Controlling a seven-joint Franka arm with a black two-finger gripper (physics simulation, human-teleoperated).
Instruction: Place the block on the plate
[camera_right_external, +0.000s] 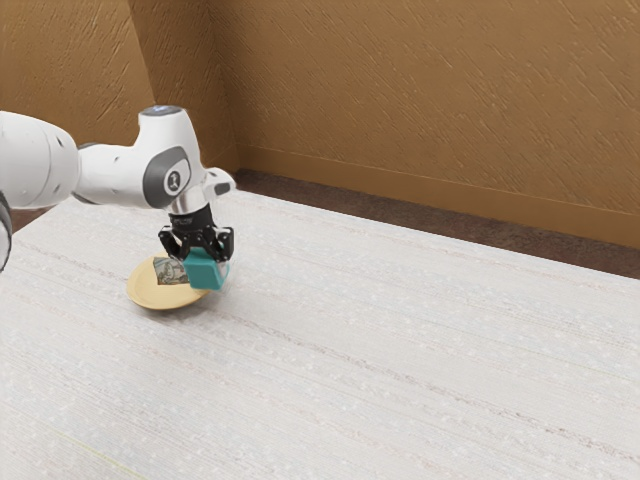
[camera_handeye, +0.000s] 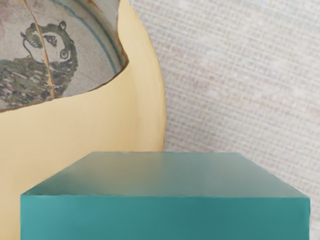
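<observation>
The jaws (camera_right_external: 206, 258) grip the teal block (camera_right_external: 206, 275), which hangs roughly upright over the plate (camera_right_external: 151, 293) at its rim toward the exterior view's right. One flat side faces the exterior view's near side; its long axis cannot be told. The plate rests on the pale counter (camera_right_external: 370, 360).

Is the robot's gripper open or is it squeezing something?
It's shut on the teal block: the exterior view shows the gripper with the block between its fingers.
</observation>
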